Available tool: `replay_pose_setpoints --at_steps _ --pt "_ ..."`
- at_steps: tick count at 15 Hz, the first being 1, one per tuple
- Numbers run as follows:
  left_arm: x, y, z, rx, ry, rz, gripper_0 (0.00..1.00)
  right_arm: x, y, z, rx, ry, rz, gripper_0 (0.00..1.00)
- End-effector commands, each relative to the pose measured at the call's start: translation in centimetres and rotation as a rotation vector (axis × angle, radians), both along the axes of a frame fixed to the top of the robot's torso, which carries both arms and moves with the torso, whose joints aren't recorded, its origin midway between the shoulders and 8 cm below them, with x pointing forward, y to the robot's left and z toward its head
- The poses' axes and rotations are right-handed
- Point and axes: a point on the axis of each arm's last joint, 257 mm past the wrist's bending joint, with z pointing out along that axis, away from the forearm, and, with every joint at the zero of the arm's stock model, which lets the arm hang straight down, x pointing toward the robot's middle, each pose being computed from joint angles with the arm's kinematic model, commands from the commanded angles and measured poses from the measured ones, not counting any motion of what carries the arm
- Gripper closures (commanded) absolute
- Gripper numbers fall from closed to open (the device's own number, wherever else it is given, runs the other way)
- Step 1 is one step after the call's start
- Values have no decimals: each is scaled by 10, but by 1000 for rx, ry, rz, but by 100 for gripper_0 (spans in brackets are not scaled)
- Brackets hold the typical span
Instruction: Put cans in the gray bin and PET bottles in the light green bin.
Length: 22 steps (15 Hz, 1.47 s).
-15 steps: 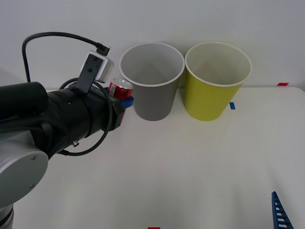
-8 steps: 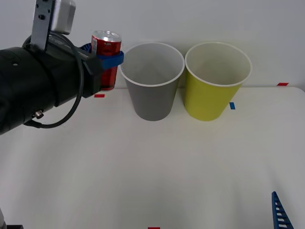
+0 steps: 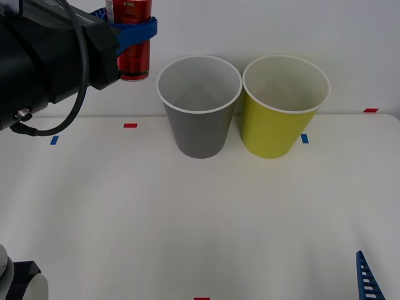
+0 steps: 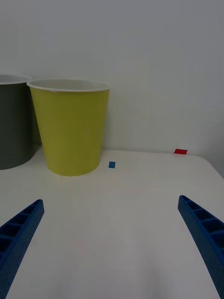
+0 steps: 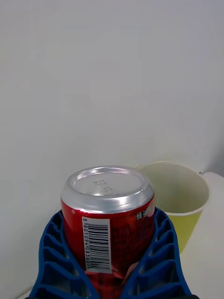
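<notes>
Holding the can (image 3: 133, 44) up in the air, the left gripper (image 3: 128, 28) sits at the upper left of the front view, above and to the left of the gray bin (image 3: 199, 106). We see its blue ribbed fingers (image 3: 139, 30) clamped round the can's body, w/ the can upside down. The can's base is cut off by the frame edge in the front view, so we only get its red side and silver top there. In the left wrist view the same can (image 5: 108, 219) shows its silver end and a barcode, fingers (image 5: 56, 254) wrapping both sides; its lower part is hidden behind them. Small print on the can is too fine for us to read. The can isn't over the gray bin's mouth; it hangs beside the rim, on the far-left side of it.

The light green bin (image 3: 284, 106) stands just right of the gray bin, approx. touching at the rims, though we can't tell for sure. Both are upright on the white table (image 3: 200, 219), pale insides showing.

Right gripper (image 4: 112, 243) is low, well to the right of and nearer than the gray bin, fingers spread wide w/ nothing between them. Only one fingertip (image 3: 369, 278) pokes into the front view's corner. In the right wrist view the gray bin (image 4: 14, 121) is cut off at the edge.
</notes>
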Motion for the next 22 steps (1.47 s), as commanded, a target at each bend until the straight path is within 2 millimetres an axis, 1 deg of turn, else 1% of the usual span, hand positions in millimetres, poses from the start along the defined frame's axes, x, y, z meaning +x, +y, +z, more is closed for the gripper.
replay_pose_setpoints --at_steps 1,3,4,7,11,14,16,22 --pt "24 -8 15 -22 15 -8 100 0 0 0 0 0 0 0" --pt "44 -16 24 -36 10 -5 100 0 0 0 0 0 0 0" --pt "51 -19 26 -42 10 -4 100 0 0 0 0 0 0 0" --pt "70 -30 28 -51 14 -5 100 0 0 0 0 0 0 0" --pt "101 -57 24 -63 -25 8 100 0 0 0 0 0 0 0" --pt "119 -78 17 -103 -34 -7 100 0 0 0 0 0 0 0" --pt "129 -87 10 -132 -26 -18 100 0 0 0 0 0 0 0" --pt "159 -90 -12 -138 -27 7 100 0 0 0 0 0 0 0"
